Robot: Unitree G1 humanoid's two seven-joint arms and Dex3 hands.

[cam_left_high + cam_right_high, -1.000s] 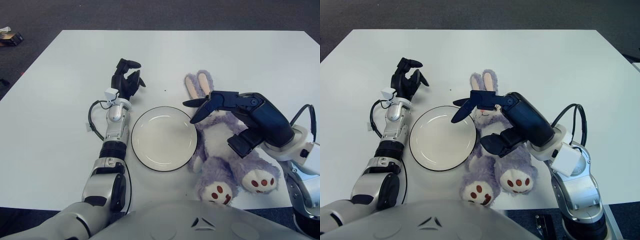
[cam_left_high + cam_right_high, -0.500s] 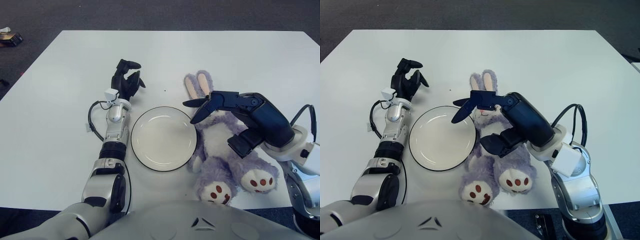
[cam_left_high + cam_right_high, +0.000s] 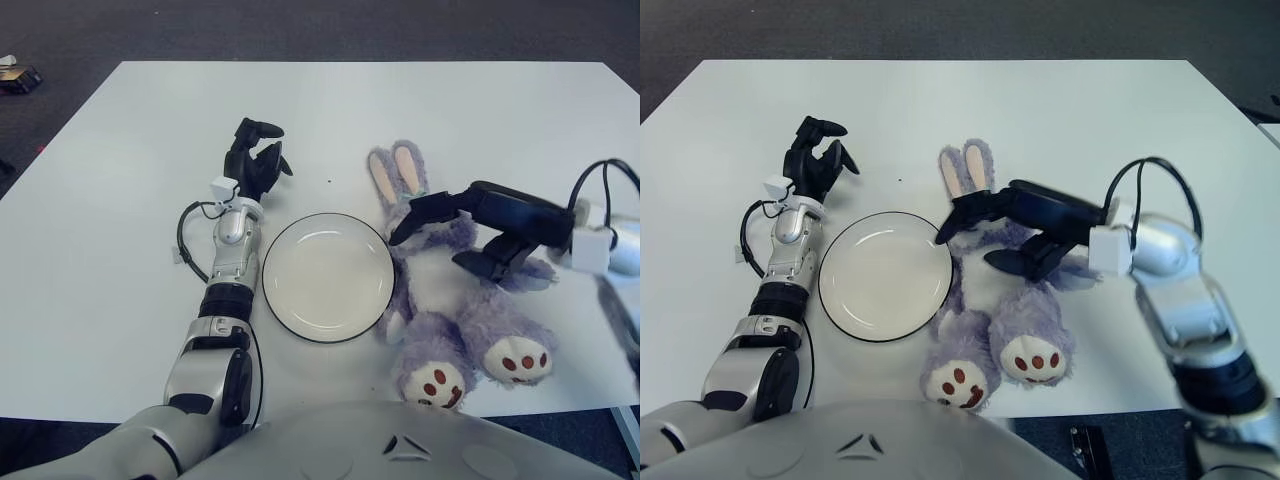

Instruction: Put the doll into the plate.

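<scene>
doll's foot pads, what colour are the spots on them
Dark red spots on white pads of the doll, clearest in the right eye view.

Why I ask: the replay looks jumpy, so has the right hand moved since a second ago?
Yes. The right hand has dropped lower onto the purple bunny doll, its forearm swung out toward the table's right edge; the white plate stays put.

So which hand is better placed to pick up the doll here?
The right hand: it is over the doll, fingers spread around its head. The left hand shows beyond the plate, on the far side from the doll.
</scene>
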